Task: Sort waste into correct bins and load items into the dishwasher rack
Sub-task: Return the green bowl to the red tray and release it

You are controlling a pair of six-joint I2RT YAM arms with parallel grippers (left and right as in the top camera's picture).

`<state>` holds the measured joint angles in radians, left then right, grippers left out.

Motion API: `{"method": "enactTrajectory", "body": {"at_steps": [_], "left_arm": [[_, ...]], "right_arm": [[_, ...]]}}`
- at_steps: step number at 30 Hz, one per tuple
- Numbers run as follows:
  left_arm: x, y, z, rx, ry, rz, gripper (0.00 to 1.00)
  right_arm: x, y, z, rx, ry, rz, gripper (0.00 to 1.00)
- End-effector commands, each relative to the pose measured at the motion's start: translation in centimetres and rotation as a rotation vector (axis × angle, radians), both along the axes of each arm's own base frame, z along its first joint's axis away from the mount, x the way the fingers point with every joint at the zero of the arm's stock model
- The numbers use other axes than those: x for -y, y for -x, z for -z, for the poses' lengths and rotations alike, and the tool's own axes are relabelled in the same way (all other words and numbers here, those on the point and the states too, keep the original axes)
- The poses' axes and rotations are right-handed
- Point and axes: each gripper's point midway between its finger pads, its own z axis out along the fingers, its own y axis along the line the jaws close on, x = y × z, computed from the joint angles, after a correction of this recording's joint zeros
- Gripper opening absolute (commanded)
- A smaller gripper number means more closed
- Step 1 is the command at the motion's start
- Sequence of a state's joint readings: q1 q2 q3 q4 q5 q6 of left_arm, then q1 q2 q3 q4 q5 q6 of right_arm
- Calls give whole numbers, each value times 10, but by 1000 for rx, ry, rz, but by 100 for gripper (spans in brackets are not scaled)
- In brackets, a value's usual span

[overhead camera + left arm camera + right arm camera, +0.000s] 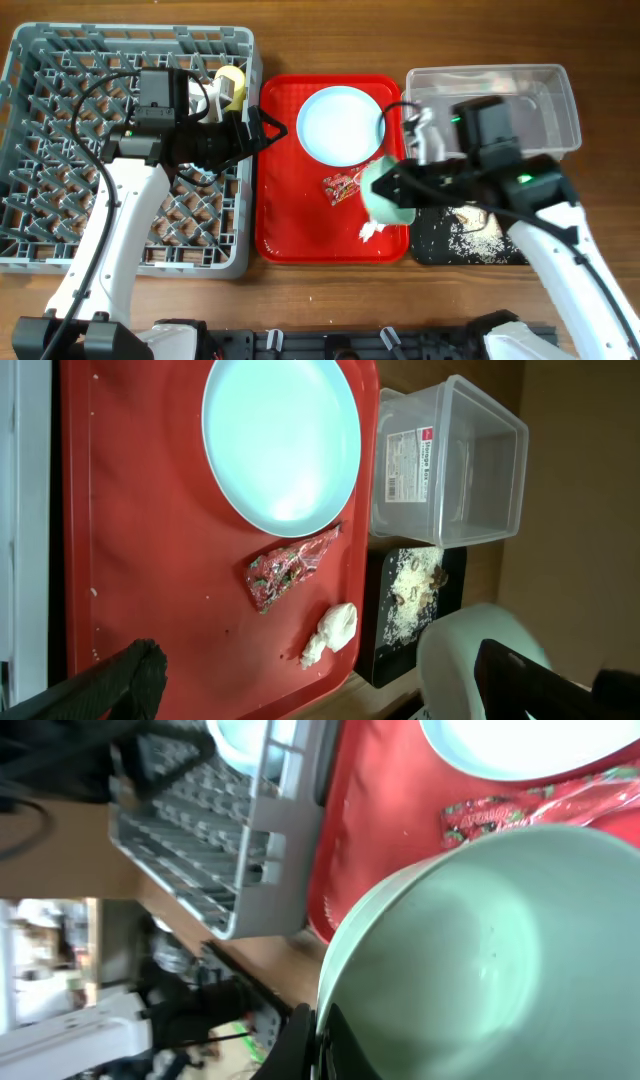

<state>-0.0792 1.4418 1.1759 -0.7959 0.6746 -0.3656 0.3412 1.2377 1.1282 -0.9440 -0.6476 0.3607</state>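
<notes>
Right hand (318, 1038) clamped on pale green bowl (480, 950) rim; left hand (272, 128) apart.

I see the blue plate (340, 124) flat at centre, red wrapper (342, 186) and crumpled tissue (371, 231) below it, green bowl (385, 195) tilted just right, scraps (478, 232) in black tray (430, 245), yellow cup (232, 87) in rack (60, 150).
</notes>
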Motion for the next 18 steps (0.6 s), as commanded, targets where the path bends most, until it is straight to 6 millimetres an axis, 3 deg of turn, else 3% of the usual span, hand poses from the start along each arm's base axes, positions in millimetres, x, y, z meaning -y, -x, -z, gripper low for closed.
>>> {"method": "enactTrajectory", "body": {"at_steps": [1,7,8,11,15,18], "left_arm": [[-1,-2,-8,24,1,-9,100],[-2,-2,-8,23,1,-9,100],[-2,-2,-8,23,1,-9,100],[-1,-2,-8,24,1,-9,100],[-2,-2,-8,23,1,-9,100],[-1,-2,-8,24,1,-9,100]], "right_arm": [[-30,3,22,33,108,-21,4],[-100,32,79,70,236,-243,4],[-114,36,96,81,267,-280,4],[-129,34,129,129,364,-299,4],[-145,34,156,155,399,-321,5],[-152,35,168,154,403,-332,17]]}}
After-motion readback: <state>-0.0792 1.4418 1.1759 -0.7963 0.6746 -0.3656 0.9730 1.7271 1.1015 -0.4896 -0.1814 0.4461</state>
